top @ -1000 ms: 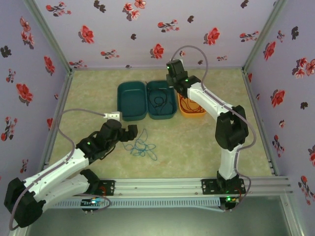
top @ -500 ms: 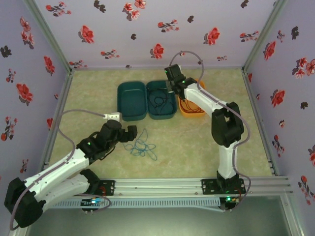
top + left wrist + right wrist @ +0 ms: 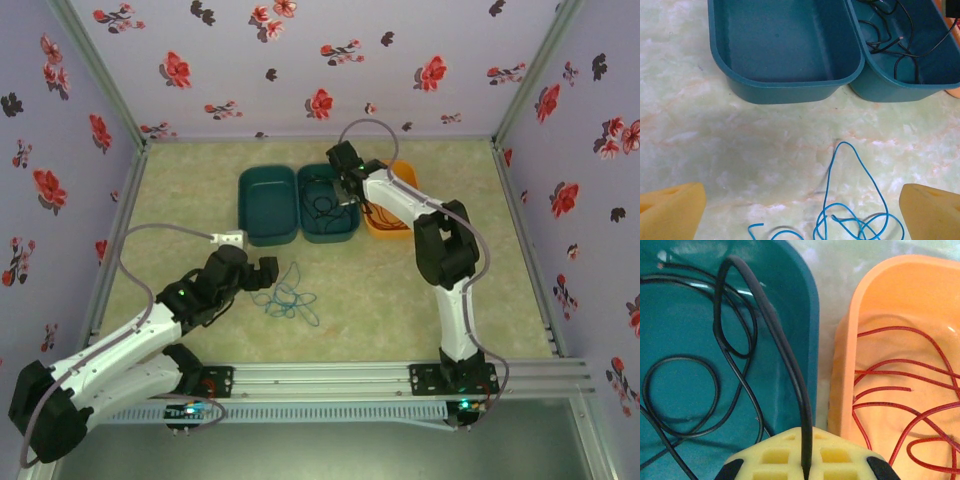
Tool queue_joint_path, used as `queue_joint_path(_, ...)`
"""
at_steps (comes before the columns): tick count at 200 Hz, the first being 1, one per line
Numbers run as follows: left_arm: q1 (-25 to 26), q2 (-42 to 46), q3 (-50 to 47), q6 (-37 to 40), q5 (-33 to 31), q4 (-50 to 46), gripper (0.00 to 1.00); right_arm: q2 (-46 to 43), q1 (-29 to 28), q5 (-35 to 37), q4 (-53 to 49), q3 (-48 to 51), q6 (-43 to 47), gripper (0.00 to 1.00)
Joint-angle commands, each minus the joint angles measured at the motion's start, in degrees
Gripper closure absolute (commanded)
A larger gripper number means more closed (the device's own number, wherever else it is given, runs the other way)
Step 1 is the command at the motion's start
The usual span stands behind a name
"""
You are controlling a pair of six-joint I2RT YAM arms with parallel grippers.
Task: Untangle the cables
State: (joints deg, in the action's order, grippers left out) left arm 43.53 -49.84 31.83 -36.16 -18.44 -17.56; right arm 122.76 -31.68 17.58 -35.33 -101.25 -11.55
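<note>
The right gripper (image 3: 806,470) clamps the black cable (image 3: 785,355) over the teal bin (image 3: 812,315); the left gripper (image 3: 802,210) gapes wide, the blue cable (image 3: 844,143) lying on the table below its jaws.

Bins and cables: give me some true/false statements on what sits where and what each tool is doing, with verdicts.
1. The right tool is shut on a black cable over the right teal bin. True.
2. The blue cable lies in the left teal bin. False: it lies on the table, in front of that bin.
3. The red cables lie in the orange bin. True.
4. The left tool grips the blue cable. False: its jaws stand open, and the cable lies loose on the table below the pads.
5. The orange bin stands left of both teal bins. False: it stands to their right.
</note>
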Motion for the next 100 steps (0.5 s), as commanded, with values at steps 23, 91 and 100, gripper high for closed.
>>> queue_joint_path(23,-0.70,0.49,-0.60,-1.27,-0.37,1.56,0.00,2.31,-1.49,-0.70,-4.91,-3.54,2.37,1.00)
queue_joint_path(91,-0.80,0.25,-0.90,-1.42,-0.13,2.15,0.00,8.05,-3.65,1.22,-11.73,-11.56,3.59,1.00)
queue_joint_path(100,-0.86,0.30,-0.96,-1.40,-0.09,2.10,0.00,8.90,-3.82,3.34,-12.81,-12.38,3.86,1.00)
